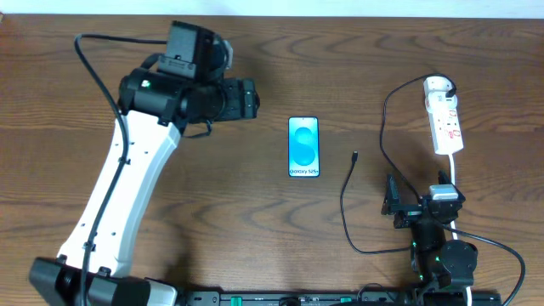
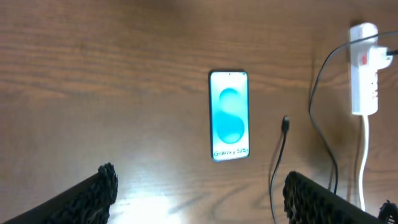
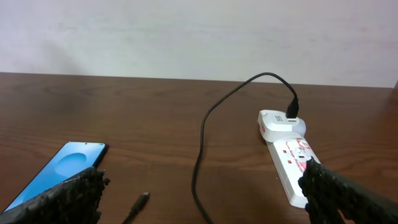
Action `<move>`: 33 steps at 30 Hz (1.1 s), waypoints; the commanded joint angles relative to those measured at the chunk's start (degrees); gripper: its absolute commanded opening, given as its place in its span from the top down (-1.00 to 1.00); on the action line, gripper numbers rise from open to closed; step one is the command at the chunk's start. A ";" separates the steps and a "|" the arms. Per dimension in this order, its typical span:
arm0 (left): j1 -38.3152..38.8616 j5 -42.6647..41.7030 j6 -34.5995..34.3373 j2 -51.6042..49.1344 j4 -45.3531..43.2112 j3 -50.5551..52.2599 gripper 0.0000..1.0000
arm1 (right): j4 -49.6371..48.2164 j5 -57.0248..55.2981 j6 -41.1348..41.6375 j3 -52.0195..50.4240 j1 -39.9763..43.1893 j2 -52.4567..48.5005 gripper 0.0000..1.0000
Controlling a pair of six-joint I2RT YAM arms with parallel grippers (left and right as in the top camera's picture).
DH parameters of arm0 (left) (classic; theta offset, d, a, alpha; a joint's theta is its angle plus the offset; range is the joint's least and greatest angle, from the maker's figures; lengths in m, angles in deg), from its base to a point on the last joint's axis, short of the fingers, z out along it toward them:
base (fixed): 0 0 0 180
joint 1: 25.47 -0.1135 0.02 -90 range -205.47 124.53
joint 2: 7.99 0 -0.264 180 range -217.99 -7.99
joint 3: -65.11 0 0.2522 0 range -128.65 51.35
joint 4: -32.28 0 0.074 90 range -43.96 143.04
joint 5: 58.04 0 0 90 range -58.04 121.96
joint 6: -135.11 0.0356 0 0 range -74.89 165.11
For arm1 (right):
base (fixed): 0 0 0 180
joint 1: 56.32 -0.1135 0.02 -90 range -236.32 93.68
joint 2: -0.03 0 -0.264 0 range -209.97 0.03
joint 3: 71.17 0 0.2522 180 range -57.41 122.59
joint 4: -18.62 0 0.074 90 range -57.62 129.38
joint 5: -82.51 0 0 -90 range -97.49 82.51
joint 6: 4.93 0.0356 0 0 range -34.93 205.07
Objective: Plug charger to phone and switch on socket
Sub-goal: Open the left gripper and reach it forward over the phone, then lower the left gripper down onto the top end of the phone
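The phone point(image 1: 303, 147) lies flat mid-table, its cyan screen lit; it also shows in the left wrist view point(image 2: 229, 116) and the right wrist view point(image 3: 59, 168). The charger cable point(image 1: 344, 212) ends in a loose plug tip point(image 1: 354, 156) point(image 2: 285, 122) point(image 3: 140, 202) to the right of the phone, apart from it. Its other end sits in the far end of the white socket strip point(image 1: 444, 117) point(image 2: 364, 68) point(image 3: 289, 158). My left gripper point(image 1: 251, 99) point(image 2: 200, 182) hangs open and empty left of the phone. My right gripper point(image 1: 422, 204) point(image 3: 202, 178) is open and empty near the front edge.
The strip's white cord point(image 1: 456, 166) runs toward the right arm's base. The black cable point(image 3: 202, 143) loops across the wood between the phone and the strip. A pale wall point(image 3: 186, 31) rises behind the table's far edge.
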 commanded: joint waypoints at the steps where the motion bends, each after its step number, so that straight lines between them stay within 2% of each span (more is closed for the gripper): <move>1: 2.36 6.75 -2.89 -5.70 4.63 -7.87 -0.74 | 0.20 -0.46 -0.66 -0.15 -0.26 0.37 -0.99; 6: 5.18 10.38 -1.79 -16.26 15.19 -21.68 -0.74 | 0.20 -0.46 -0.66 -0.15 -0.26 0.37 -0.99; 11: 8.24 12.85 -4.20 -25.64 20.35 -29.94 -0.75 | 0.20 -0.46 -0.66 -0.15 -0.26 0.37 -0.99; 15: 10.10 12.81 -9.77 -30.58 19.80 -30.01 -0.75 | 0.20 -0.46 -0.66 -0.15 -0.26 0.37 -0.99; 25: 14.21 12.83 -15.98 -39.01 14.40 -29.51 -0.75 | 0.20 -0.46 -0.66 -0.15 -0.26 0.31 -0.99; 32: 16.11 12.83 -16.00 -41.75 12.63 -28.26 -0.75 | 0.20 -0.46 -0.66 -0.15 -0.26 0.31 -0.98; 33: 16.26 12.83 -16.00 -41.86 12.44 -28.11 -0.96 | 0.20 -0.46 -0.66 -0.15 -0.26 0.31 -0.99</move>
